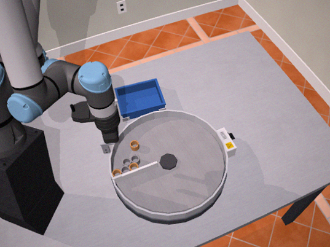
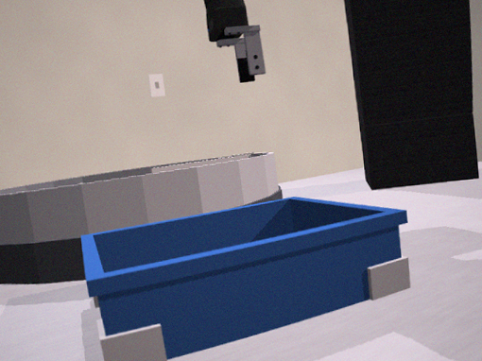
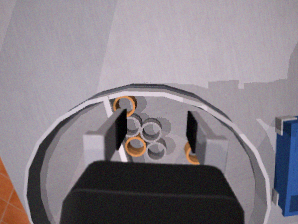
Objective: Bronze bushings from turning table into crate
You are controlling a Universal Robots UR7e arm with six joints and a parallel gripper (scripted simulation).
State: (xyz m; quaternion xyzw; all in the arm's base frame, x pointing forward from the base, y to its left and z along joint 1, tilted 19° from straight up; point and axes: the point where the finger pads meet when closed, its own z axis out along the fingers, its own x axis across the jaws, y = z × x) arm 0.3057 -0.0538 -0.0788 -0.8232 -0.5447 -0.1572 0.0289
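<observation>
Hovering open end effector [image 2: 244,55] above turning table [image 1: 220,174] rim.

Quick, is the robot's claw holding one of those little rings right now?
End effector: open, holding nothing, above the turning table.

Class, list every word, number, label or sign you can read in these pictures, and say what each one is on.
No text can be read anywhere.
White box on the turning table's rim: a striped label like a barcode, too small to read.
Same box: a yellow warning sticker, its symbol blurred.
Blue crate, bushings, arm: no markings show.
</observation>
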